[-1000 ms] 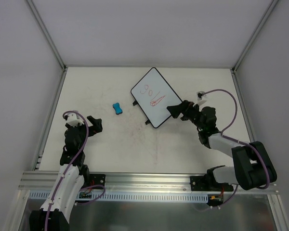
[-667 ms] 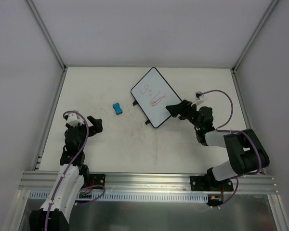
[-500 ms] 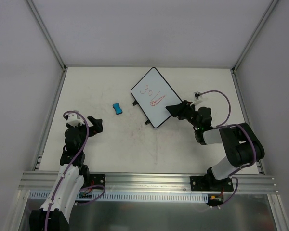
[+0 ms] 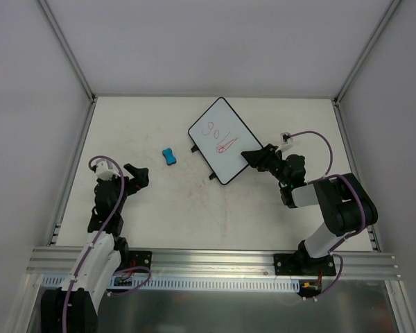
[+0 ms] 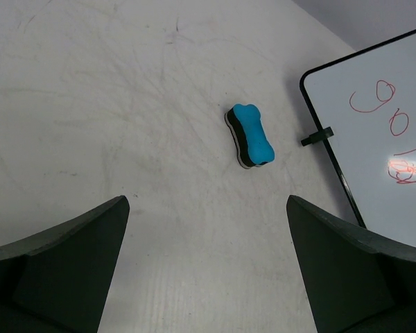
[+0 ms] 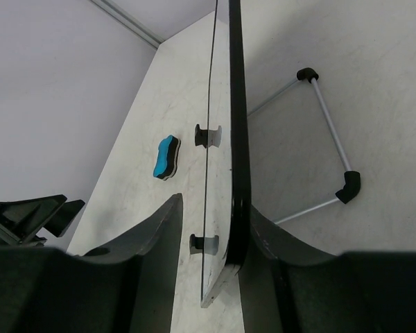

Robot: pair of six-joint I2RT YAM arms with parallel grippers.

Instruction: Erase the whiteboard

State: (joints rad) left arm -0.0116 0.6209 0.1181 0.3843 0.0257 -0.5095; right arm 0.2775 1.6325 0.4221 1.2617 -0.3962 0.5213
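Your table [image 4: 159, 208] is a pale, scuffed surface. The whiteboard [image 4: 225, 156] lies on it right of centre and towards the far side, turned cornerwise to the edges.

Your right gripper [image 4: 250, 158] is at the board's near-right corner. In the wrist view its two fingers [image 6: 159, 270] stand close together with the black rim running between them, but you cannot tell whether they are actually pinching it. A thin wire stand [image 6: 327, 118] with black ends shows past the rim on that side.

Your left gripper [image 5: 208, 277] is spread wide with nothing between its fingers. It hangs over bare table at the left, well apart from the board.

The blue bone-shaped eraser [image 5: 250, 135] lies beyond it, just beside the board's left edge but not touching. Two small black tabs [image 5: 316, 137] stick out from that edge. Red scribbles [image 4: 218, 137] — loops and a few strokes — mark the board's middle.
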